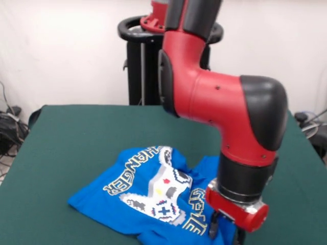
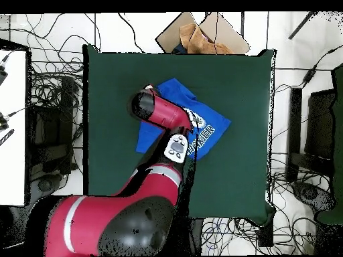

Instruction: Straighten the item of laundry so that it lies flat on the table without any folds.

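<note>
The bright blue T-shirt (image 1: 148,189) lies print side up on the dark green table (image 1: 76,132), near its front edge and a little right of centre. It is crumpled: creases run through the controller print and the right part is bunched up. My gripper (image 1: 225,234) is down at the shirt's right front part, partly cut off by the picture's bottom edge. In the overhead view the arm (image 2: 157,110) covers the left half of the shirt (image 2: 209,128) and hides the gripper.
The black pedestal (image 1: 143,61) stands behind the table's far edge. In the overhead view a brown cardboard box (image 2: 201,33) sits just beyond the table's top edge. Cables and black stands (image 2: 321,120) lie around the table.
</note>
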### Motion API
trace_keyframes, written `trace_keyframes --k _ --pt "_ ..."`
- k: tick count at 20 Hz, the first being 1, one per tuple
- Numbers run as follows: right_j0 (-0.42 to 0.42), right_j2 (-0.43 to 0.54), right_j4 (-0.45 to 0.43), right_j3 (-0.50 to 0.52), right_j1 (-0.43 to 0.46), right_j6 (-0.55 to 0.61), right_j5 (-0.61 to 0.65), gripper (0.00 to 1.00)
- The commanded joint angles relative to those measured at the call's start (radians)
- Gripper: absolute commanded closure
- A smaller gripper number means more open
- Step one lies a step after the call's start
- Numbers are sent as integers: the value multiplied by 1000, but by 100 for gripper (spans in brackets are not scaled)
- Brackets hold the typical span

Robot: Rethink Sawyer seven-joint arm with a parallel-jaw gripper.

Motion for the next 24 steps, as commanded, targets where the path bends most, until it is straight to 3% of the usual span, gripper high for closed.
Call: trace_keyframes --k 1,7,12,18,24 --pt "80 -8 43 56 80 291 149 0" --pt "59 -13 7 179 -5 221 220 0" --pt "46 -54 -53 268 -61 146 218 0" --pt "6 -36 -95 352 -127 102 145 0" --pt "-122 159 -121 377 -144 41 -26 0"
